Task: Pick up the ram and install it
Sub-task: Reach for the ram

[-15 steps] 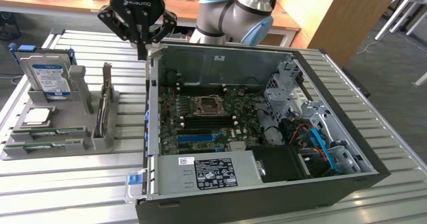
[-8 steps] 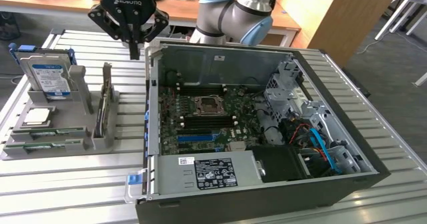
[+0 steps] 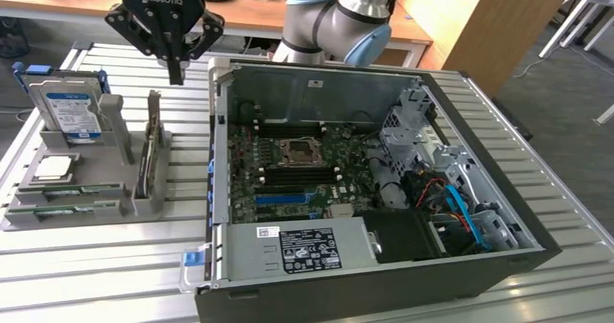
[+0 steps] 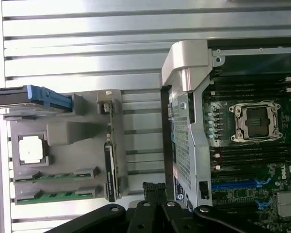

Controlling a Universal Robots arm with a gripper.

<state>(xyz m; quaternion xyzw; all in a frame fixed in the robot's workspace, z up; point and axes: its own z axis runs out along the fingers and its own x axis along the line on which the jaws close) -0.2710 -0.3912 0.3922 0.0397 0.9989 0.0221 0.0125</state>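
Note:
Two green ram sticks [image 3: 72, 190] [image 3: 65, 210] lie flat in slots at the near end of a grey holder [image 3: 144, 206], on the exterior view's left. In the wrist view the same ram sticks [image 4: 56, 175] [image 4: 56, 195] lie side by side in the holder [image 4: 70, 133]. My black gripper [image 3: 175, 70] hangs high above the table behind the holder, near the far left corner of the open computer case [image 3: 384, 273]. Its fingers are shut together with nothing between them. In the wrist view the gripper [image 4: 153, 188] hangs over the gap between holder and case.
The holder also carries an upright hard drive [image 3: 65, 111], a processor chip [image 3: 55, 167] and a dark expansion card [image 3: 151, 150] standing on edge. The motherboard [image 3: 298, 172] inside the case shows dark memory slots [image 4: 252, 155] beside the processor socket [image 4: 256, 121]. A wooden desk stands behind.

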